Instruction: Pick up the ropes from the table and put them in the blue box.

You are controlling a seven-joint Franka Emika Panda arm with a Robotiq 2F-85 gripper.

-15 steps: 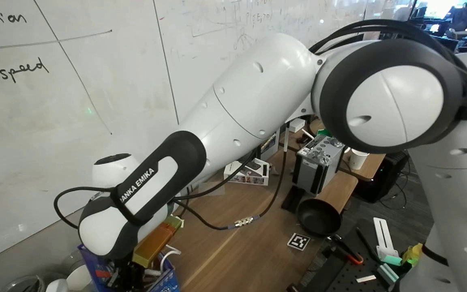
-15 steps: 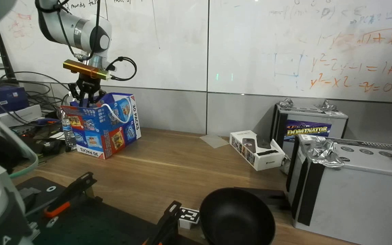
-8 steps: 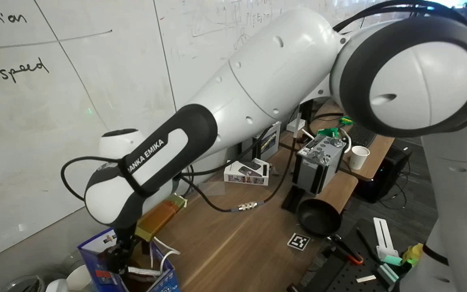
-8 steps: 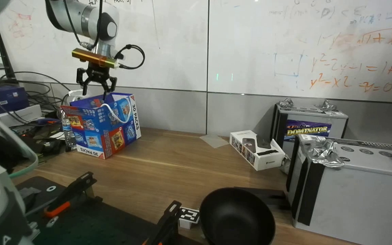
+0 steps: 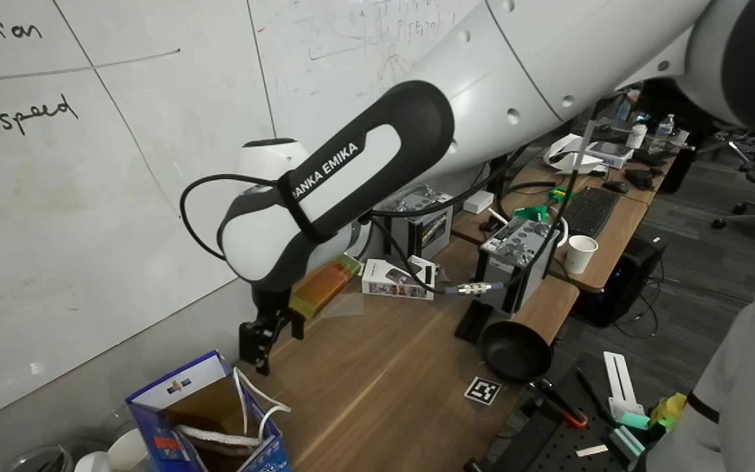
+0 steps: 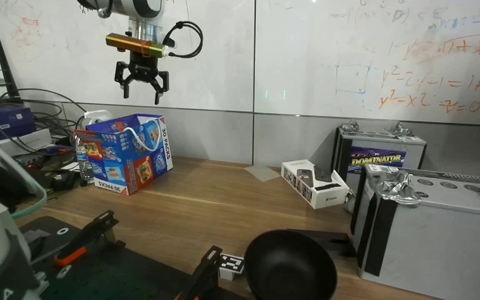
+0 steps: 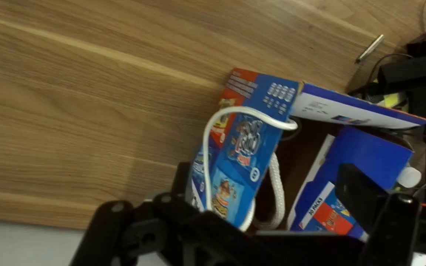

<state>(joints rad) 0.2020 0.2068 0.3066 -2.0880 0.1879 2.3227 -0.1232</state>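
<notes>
The blue box (image 6: 113, 160) stands upright with its top uncovered at one end of the brown wood-grain table (image 6: 206, 208). White ropes are in it: in the wrist view a thick braided rope (image 7: 277, 188) curves inside, and a thinner white rope (image 7: 206, 159) loops out over the rim. The thinner loop (image 6: 140, 141) hangs against the box's outer side. Above the box and slightly to one side, my gripper (image 6: 141, 98) hangs in the air, fingers spread, nothing between them. An exterior view also shows the gripper (image 5: 280, 353) apart from the box rim. The lower rope parts are hidden inside.
A whiteboard wall (image 6: 206, 62) rises behind the table. Farther along are a white carton (image 6: 327, 193), a black pan (image 6: 290, 266), a black-and-white marker (image 6: 231, 263) and grey cases (image 6: 431, 241). A water bottle (image 6: 83, 164) and cables crowd the box's far side.
The gripper opened, rose out of the blue box and moved sideways from above it toward the table's middle. The ropes stayed with the box.
</notes>
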